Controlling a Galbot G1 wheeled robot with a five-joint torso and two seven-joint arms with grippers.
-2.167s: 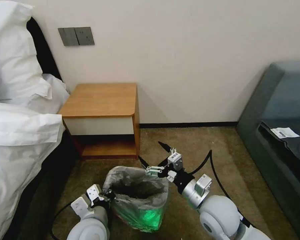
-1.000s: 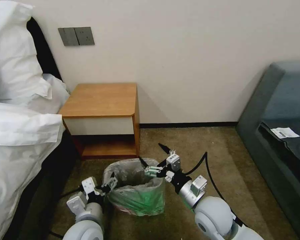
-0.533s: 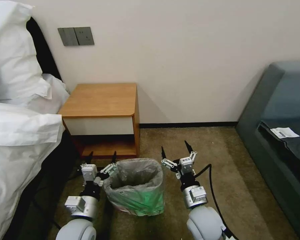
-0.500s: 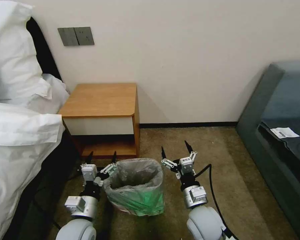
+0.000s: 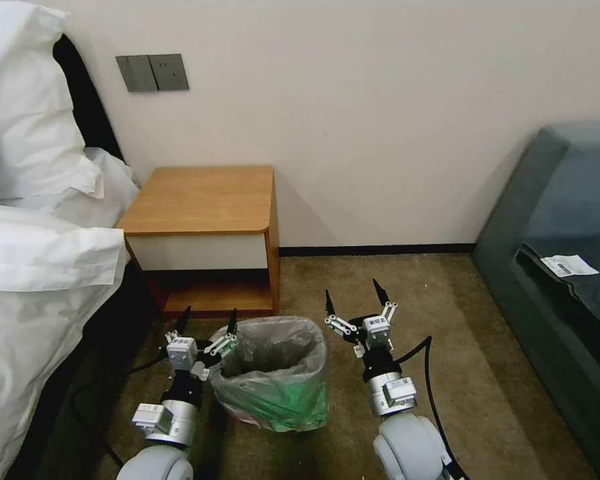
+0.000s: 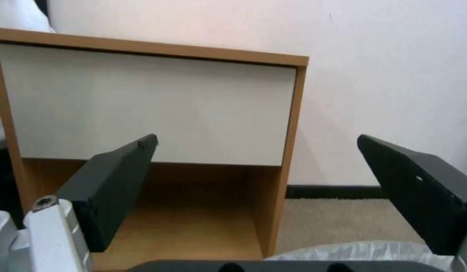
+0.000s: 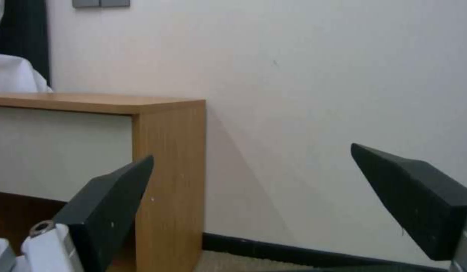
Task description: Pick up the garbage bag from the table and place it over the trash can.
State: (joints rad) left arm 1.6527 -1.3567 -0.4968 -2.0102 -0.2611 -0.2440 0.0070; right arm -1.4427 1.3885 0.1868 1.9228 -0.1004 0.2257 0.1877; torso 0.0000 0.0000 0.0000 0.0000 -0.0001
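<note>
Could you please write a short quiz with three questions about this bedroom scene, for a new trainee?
1. True or false: the garbage bag lies on the table.
2. Which state fits the left gripper and the right gripper? A) both open B) both shut C) one open, one shut
3. Fill in: the trash can stands on the carpet, between the two ____.

Key:
1. False; it lines the trash can.
2. A
3. grippers

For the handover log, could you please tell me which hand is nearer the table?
Left. The left hand sits before the table, by its open shelf; the right hand is off past its right side.
</note>
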